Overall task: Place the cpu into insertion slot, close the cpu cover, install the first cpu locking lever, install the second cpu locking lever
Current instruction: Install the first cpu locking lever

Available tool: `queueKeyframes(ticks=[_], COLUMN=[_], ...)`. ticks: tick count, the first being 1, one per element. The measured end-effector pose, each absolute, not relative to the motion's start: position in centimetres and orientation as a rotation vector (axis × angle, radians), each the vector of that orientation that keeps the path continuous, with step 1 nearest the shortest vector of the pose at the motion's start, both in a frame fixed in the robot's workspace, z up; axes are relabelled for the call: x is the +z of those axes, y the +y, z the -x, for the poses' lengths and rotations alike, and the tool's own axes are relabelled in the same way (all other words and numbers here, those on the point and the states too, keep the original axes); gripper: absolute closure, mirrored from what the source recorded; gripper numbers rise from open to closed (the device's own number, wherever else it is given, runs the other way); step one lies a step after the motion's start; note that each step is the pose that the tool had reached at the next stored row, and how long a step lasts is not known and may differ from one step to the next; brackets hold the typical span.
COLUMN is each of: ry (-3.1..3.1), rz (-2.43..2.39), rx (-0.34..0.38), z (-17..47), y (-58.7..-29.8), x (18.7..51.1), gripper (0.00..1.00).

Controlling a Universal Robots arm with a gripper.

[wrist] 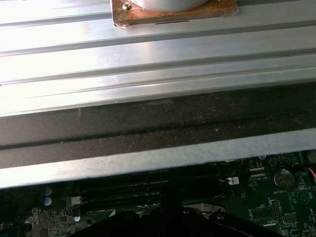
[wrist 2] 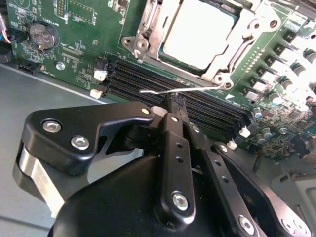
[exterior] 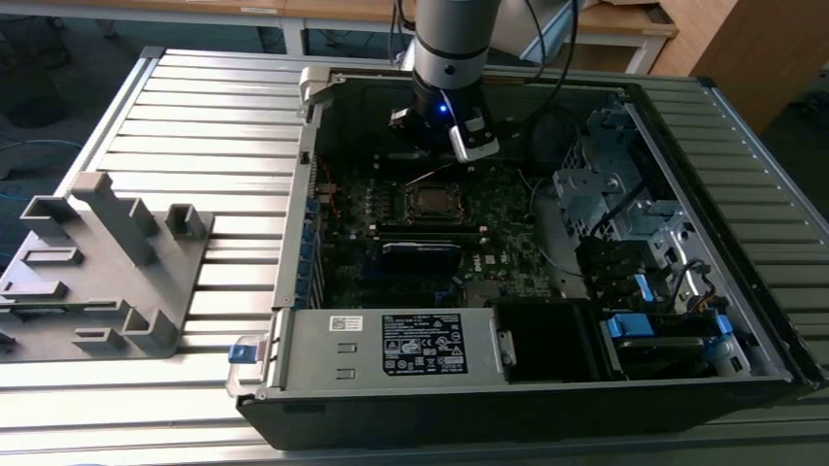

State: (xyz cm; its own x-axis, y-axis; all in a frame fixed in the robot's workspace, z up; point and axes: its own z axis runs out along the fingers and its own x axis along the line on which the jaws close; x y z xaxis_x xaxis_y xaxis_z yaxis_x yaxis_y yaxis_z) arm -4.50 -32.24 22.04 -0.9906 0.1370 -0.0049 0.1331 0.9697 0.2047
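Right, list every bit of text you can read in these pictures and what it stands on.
No text reads clearly.
White label on the grey metal box: print too small to read.
Small white sticker beside it: unreadable.
Green motherboard markings in the second wrist view: too small to read.

We see an arm [exterior: 449, 39] with a silver-grey round casing above a black wrist, where a small blue light [exterior: 442, 107] glows. The gripper [wrist 2: 175, 102] is matte black, with flat hinged bars, silver screws [wrist 2: 180, 200] and a pale metal band [wrist 2: 32, 173]. Thin black cables [exterior: 566, 53] may belong to it.
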Motion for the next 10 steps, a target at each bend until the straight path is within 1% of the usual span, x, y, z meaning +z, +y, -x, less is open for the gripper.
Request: queueKeyframes(ticks=[10], ry=[3.099], rz=[-0.212], rx=[0.311], z=[4.45], y=[-32.24], x=[21.97], gripper=[0.89])
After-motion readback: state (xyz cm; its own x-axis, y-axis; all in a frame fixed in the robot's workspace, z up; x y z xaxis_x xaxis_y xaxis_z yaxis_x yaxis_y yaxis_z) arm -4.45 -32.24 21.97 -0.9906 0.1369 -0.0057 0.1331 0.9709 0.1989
